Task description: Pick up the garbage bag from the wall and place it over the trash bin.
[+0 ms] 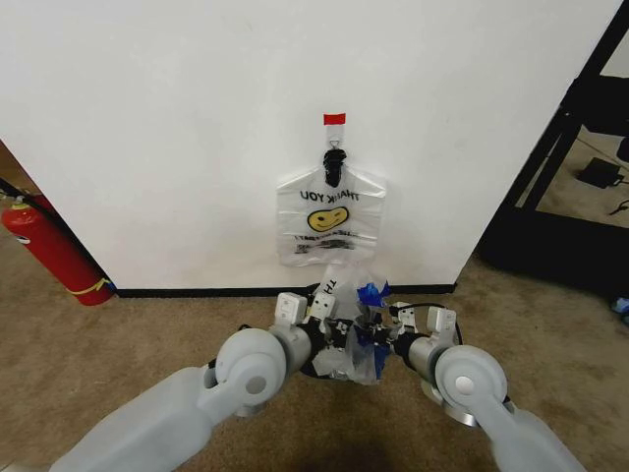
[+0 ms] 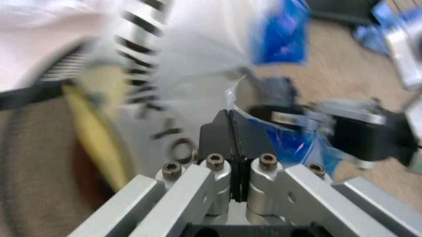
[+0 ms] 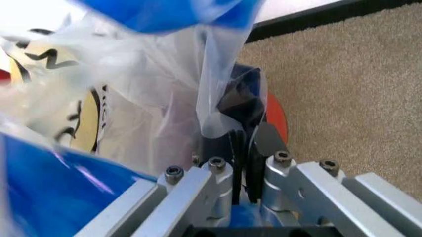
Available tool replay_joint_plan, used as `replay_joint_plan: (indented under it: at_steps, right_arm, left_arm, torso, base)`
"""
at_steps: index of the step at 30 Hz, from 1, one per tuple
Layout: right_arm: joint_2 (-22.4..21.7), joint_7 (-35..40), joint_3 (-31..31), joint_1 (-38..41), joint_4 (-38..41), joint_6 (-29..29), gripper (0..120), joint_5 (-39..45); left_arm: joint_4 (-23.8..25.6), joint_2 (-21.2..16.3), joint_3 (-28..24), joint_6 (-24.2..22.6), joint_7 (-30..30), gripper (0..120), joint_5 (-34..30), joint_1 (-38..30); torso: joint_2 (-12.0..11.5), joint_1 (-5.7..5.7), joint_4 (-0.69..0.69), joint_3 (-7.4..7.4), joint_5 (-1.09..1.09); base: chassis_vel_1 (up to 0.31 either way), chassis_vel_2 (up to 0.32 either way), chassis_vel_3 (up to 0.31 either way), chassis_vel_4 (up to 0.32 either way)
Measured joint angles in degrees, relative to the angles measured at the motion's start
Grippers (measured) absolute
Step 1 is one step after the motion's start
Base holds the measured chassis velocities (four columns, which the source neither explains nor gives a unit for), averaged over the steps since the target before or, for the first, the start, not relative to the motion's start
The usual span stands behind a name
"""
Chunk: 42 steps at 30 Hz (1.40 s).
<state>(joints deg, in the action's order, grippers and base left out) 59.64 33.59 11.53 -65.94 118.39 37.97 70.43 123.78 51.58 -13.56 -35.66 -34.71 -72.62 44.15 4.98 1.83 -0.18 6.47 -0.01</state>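
Bag held between both grippers, low before the wall.

We see the garbage bag (image 1: 352, 320) bunched and crumpled, its long axis running roughly up and down, top edge toward our right gripper, over the trash bin (image 1: 324, 366). Our left gripper (image 1: 329, 307) pinches its film with jaws closed; our right gripper (image 1: 385, 317) does likewise from the other side. A second printed bag (image 1: 330, 218) hangs flat from the hook (image 1: 333, 165), print reversed. A red fire extinguisher (image 1: 54, 251) leans far left.
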Motion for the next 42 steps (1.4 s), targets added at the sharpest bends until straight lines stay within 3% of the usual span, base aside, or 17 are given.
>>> replay_joint_plan:
  at_steps: [7, 14, 25, 35, 41, 42]
  right_arm:
    - [0.79, -0.35, 1.23, -0.43, -0.63, -0.25, 0, 0.00]
    - [1.05, -0.85, 1.89, -0.22, -1.14, -0.33, 0, 0.06]
    - [1.77, -1.76, 2.90, -0.79, -1.68, -0.42, 0, -0.26]
    - [1.37, -2.41, 4.11, -1.73, -1.33, -0.54, 0, -0.23]
    - [1.58, -2.65, 4.17, -1.77, -1.34, -0.55, 0, -0.37]
    - [1.69, -2.70, 4.31, -1.83, -1.35, -0.55, 0, -0.49]
  left_arm:
    - [3.58, -2.85, 9.29, 0.17, 1.67, 0, 0.74, 7.72]
    - [7.11, -6.07, 12.86, 0.78, 4.27, 0, 4.42, 14.23]
    - [8.98, -8.70, 15.17, 0.85, 4.65, 0, 5.17, 17.25]
    - [5.30, -9.93, 16.83, 0.72, 5.77, 0, 4.95, 19.44]
    - [7.36, -9.82, 17.29, 0.05, 5.87, 0, 5.24, 21.47]
    - [8.39, -9.85, 17.60, -0.02, 5.96, 6, 6.13, 21.83]
  torso:
    - [0.00, 0.00, -0.01, 0.00, -0.01]
    - [0.00, 0.00, 0.01, 0.00, 0.00]
    - [0.00, 0.00, 0.00, 0.00, 0.00]
    - [0.00, 0.00, 0.00, 0.00, 0.00]
    - [0.00, 0.00, 0.00, 0.00, 0.01]
    - [0.00, 0.00, 0.00, 0.00, 0.00]
  base:
    - [0.000, 0.000, 0.000, 0.000]
    - [0.000, 0.000, 0.000, 0.000]
    - [0.000, 0.000, 0.000, 0.000]
    - [0.000, 0.000, 0.000, 0.000]
    - [0.000, 0.000, 0.000, 0.000]
    - [0.000, 0.000, 0.000, 0.000]
